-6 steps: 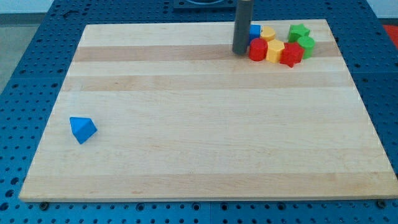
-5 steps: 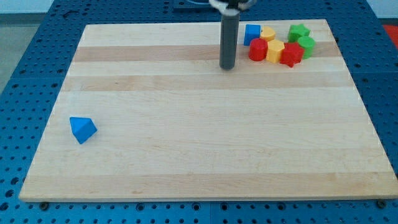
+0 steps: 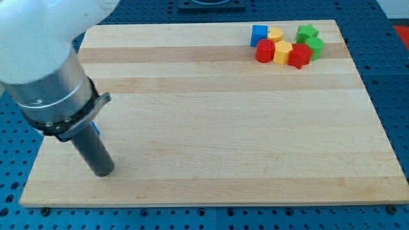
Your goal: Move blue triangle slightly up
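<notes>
The blue triangle (image 3: 96, 127) is almost wholly hidden behind my arm near the board's left edge; only a thin blue sliver shows beside the rod. My tip (image 3: 103, 172) rests on the wooden board (image 3: 211, 128), below and slightly right of where the triangle lies. The large white and grey arm body fills the view's upper left.
A cluster of blocks sits at the board's top right: a blue cube (image 3: 259, 34), a yellow cylinder (image 3: 275, 34), a red cylinder (image 3: 265, 51), a yellow hexagon (image 3: 282, 52), a red star (image 3: 298, 56), a green star (image 3: 307, 32) and a green cylinder (image 3: 314, 46).
My tip has travelled from the top centre near the cluster down to the lower left. The arm now covers the blue triangle, which lay in plain sight before. The cluster has not moved.
</notes>
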Robot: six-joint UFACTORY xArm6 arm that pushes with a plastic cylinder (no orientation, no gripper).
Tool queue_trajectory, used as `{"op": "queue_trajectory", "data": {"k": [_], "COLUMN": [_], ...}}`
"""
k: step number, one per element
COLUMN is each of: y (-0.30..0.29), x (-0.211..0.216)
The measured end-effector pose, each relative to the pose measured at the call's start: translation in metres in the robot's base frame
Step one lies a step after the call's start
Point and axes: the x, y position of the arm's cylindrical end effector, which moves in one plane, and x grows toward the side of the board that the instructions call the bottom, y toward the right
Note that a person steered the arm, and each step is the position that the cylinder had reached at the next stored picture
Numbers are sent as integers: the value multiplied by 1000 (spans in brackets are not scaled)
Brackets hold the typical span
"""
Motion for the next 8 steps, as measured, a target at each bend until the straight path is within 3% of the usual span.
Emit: {"op": "queue_trajectory", "data": {"k": [6, 7, 8], "y": [-56, -50, -46], "x": [-3, -17, -64]}}
